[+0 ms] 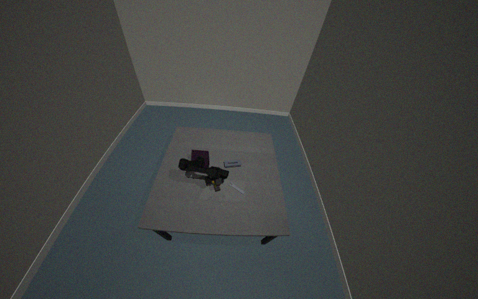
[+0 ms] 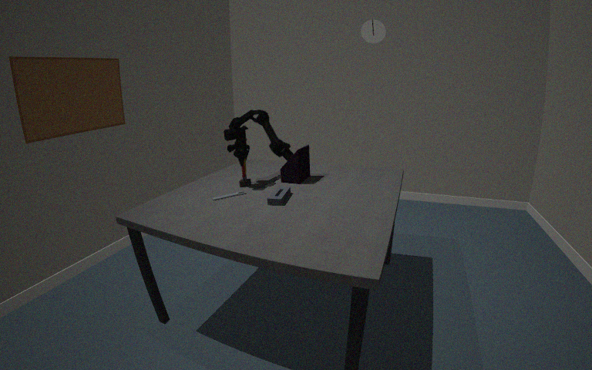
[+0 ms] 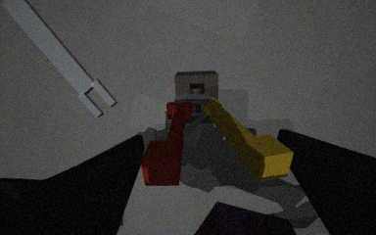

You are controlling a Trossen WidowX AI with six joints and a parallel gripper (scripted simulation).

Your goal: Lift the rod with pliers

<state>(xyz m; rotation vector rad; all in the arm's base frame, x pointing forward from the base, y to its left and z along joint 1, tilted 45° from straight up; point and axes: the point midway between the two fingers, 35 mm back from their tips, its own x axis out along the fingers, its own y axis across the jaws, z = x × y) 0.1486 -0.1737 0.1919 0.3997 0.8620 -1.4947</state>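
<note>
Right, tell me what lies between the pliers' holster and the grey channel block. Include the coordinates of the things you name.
In the exterior view, between the holster (image 1: 216,189) (image 2: 245,183) (image 3: 196,78) and the channel block (image 1: 232,164) (image 2: 277,201) there's only bare tabletop, partly shadowed near the holster; no object.

Red-and-yellow-handled pliers (image 2: 243,169) (image 3: 215,115) upright in a small blocky holster (image 1: 216,188) (image 2: 244,183) (image 3: 181,84); low channel block (image 1: 232,164) (image 2: 275,200) nearby, slotted on top.
</note>
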